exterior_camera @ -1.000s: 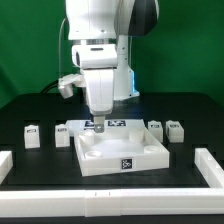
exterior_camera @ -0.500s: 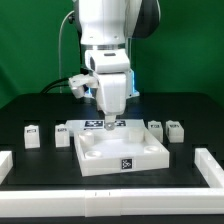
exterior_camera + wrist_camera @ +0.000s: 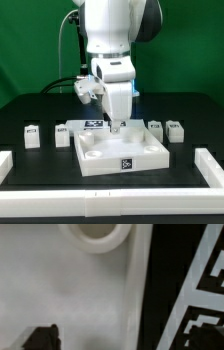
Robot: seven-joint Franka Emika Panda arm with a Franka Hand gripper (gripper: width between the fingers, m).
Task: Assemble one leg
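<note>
Progress: we are judging the job as barely begun, since no leg is sitting in any socket that we are seeing.
Gripper: the gripper [image 3: 116,124] is hanging low over the far edge of the slab [image 3: 140,158], close by the marker board [image 3: 93,124], and no leg is showing at its fingers.
Claw state: the wrist view is showing two dark fingertips well apart, so we can tell that the fingers are open.
Leg: the nearest leg [image 3: 155,128] is lying on the table [image 3: 40,172] just beside the slab, on the exterior view's right, apart from the gripper.
Other legs: the outer leg [image 3: 176,129] is lying next to it, and the left leg [image 3: 31,135] is lying well apart on the exterior view's left.
Socket: the socket [image 3: 95,236] is showing empty in the wrist view.
Remaining: we are expecting that a leg is going to need grasping, carrying to a corner and seating.
</note>
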